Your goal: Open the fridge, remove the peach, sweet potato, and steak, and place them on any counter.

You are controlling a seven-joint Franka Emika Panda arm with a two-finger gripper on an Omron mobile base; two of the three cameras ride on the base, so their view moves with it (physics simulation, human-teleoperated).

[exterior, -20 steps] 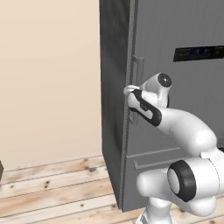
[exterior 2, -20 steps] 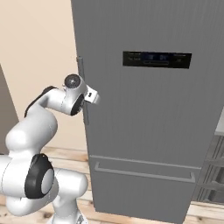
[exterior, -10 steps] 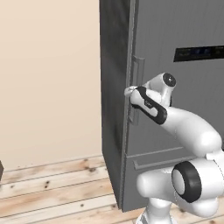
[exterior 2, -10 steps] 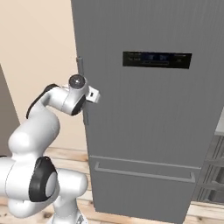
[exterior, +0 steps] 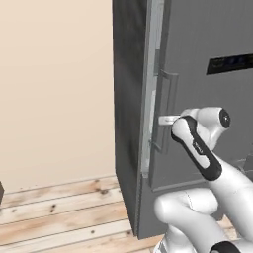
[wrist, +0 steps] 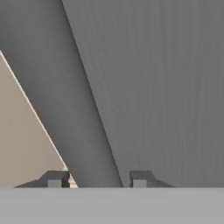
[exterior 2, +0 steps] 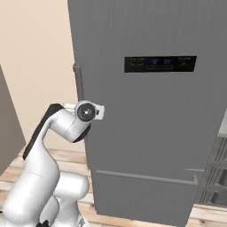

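Note:
The fridge point(exterior: 207, 39) is a tall dark grey cabinet with a black display panel point(exterior 2: 159, 63). Its door stands a crack ajar, and a thin pale strip of interior point(exterior: 152, 99) shows along the door's left edge. My gripper point(exterior: 165, 119) is shut on the fridge's long vertical bar handle point(exterior: 170, 94) at mid height. In the hand view the handle point(wrist: 74, 109) runs diagonally between my fingertips point(wrist: 54, 178). From the right the handle point(exterior 2: 80, 84) rises just above my hand. The peach, sweet potato and steak are hidden inside the fridge.
A beige wall point(exterior: 54, 89) and a wooden plank floor point(exterior: 59, 212) lie left of the fridge. Grey drawers point(exterior 2: 217, 177) under a pale counter edge point(exterior 2: 223, 128) sit at the fridge's right. A dark cabinet side point(exterior 2: 6, 128) stands at the far left.
My fingers have closed onto the handle. The hand has pulled back toward the base, and the door edge has come slightly away from the fridge body.

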